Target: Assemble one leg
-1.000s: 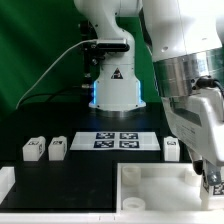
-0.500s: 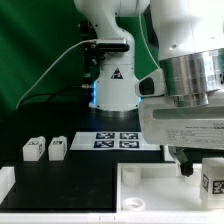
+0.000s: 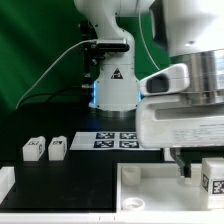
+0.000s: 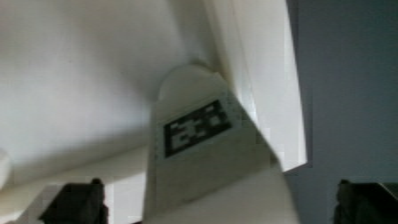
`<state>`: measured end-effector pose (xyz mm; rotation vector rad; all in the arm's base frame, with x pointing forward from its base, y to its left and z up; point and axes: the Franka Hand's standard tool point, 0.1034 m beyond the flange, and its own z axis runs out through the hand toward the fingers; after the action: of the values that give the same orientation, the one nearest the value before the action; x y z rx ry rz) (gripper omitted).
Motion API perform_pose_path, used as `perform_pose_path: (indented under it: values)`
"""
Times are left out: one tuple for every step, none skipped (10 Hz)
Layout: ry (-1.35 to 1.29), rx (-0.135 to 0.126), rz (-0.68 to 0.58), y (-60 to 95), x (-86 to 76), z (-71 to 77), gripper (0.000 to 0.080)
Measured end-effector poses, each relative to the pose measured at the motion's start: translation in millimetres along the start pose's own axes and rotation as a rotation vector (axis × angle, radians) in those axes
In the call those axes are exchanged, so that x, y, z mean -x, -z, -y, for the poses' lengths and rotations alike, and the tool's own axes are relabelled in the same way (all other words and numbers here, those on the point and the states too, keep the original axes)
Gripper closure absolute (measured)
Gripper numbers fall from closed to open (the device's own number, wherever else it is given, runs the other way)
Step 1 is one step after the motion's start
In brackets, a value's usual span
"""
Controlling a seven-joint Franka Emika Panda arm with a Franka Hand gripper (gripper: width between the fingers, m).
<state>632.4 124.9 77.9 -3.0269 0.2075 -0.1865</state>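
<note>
The gripper (image 4: 210, 200) is spread open with the tagged leg (image 4: 205, 150) lying between its fingertips (image 4: 75, 200), neither fingertip visibly touching the leg.

The arm is hanging low at the exterior view's right, near the camera; its gripper (image 4: 210, 202) fingers are standing spread apart.
</note>
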Motion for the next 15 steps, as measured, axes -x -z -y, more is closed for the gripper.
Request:
perform_pose_path:
  values:
    - [0.046, 0.005, 0.007, 0.5, 0.4, 1.7, 0.0150]
    - [0.039, 0.005, 0.007, 0.2, 0.3, 0.4, 0.0150]
    - [0.039, 0.006, 0.007, 0.1, 0.3, 0.4, 0.0271]
    - [0.013, 0.004, 0.007, 0.1, 0.5, 0.8, 0.0407]
    - [-0.111, 0.001, 0.008, 0.0, 0.4, -0.1, 0.0489]
    - [-0.217, 0.002, 0.008, 0.0, 0.1, -1.0, 0.0489]
    - [-0.309, -0.003, 0.007, 0.2, -0.8, -2.6, 0.0489]
    - [-0.434, -0.029, 0.008, 0.6, -3.2, -5.7, 0.0489]
    - [-0.666, -0.045, 0.011, -1.4, -1.5, -7.7, 0.0489]
    - [-0.858, -0.050, 0.010, -1.6, -0.8, -8.9, 0.0489]
    - [-1.016, -0.065, 0.011, -1.8, 0.8, -9.1, 0.0489]
    - [-1.196, -0.076, 0.026, -2.2, 2.1, -7.0, 0.0489]
    - [-1.428, -0.098, 0.052, -2.3, 2.7, -3.4, 0.0489]
    - [-1.529, -0.115, 0.064, -2.3, 2.3, -1.6, 0.0489]
    - [-1.501, -0.116, 0.063, -2.4, 2.4, -1.5, 0.0475]
